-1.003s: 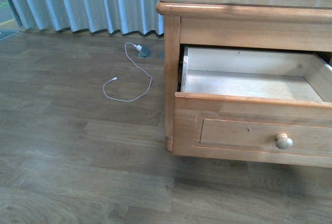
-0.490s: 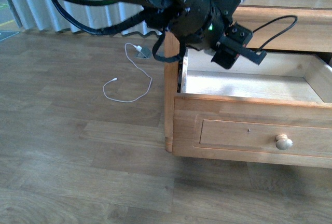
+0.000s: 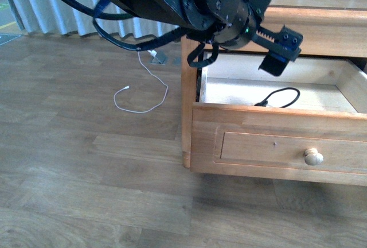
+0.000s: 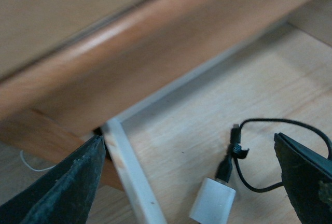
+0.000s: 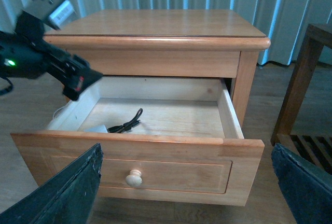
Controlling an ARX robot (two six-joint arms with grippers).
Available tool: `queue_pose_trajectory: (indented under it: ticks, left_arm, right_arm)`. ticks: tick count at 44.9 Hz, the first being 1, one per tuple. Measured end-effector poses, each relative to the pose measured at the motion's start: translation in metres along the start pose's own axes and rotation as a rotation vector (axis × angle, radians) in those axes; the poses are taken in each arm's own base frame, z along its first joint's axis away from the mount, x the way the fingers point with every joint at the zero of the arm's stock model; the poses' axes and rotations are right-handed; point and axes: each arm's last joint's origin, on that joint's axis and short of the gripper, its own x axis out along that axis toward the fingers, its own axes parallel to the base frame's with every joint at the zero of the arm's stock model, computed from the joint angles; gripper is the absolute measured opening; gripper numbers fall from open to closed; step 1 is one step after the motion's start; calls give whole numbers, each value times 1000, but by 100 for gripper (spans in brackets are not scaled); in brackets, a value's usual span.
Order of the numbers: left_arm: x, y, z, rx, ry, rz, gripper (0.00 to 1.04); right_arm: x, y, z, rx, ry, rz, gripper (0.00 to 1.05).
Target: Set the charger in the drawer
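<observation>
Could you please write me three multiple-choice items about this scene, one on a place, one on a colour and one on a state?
1. Where does the charger lie?
A) on the floor
B) inside the open drawer
C) on top of the cabinet

2. What colour is the charger's cable?
A) black
B) white
C) red

3. How is the left end effector?
A) shut on the charger
B) open, holding nothing
C) shut on the knob

Answers: 1 B, the white block rests on the pale drawer floor; 2 A, the loop shows black against the wood; 3 B, its fingers stand wide apart above the charger.
</observation>
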Motion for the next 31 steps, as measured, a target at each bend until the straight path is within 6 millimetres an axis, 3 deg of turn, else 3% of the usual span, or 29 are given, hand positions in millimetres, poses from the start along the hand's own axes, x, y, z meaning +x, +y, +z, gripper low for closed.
queue_pose_trajectory:
  ticks: [7, 15, 22, 24, 31]
  left_arm:
    - [-69, 39, 32, -60, -126, 191, 99]
    - [-151, 73, 40, -114, -203, 372, 99]
    - [-225, 79, 27, -157, -230, 490, 99]
    - [-251, 77, 16, -177, -231, 530, 99]
    - [-301, 68, -28, -256, -181, 643, 99]
  right_arm:
    - [0, 0, 0, 0, 0, 0, 96]
    - [0, 0, 0, 0, 0, 0, 96]
    - [0, 0, 0, 0, 0, 0, 96]
    - [0, 0, 0, 0, 0, 0, 96]
    - [0, 0, 0, 0, 0, 0, 96]
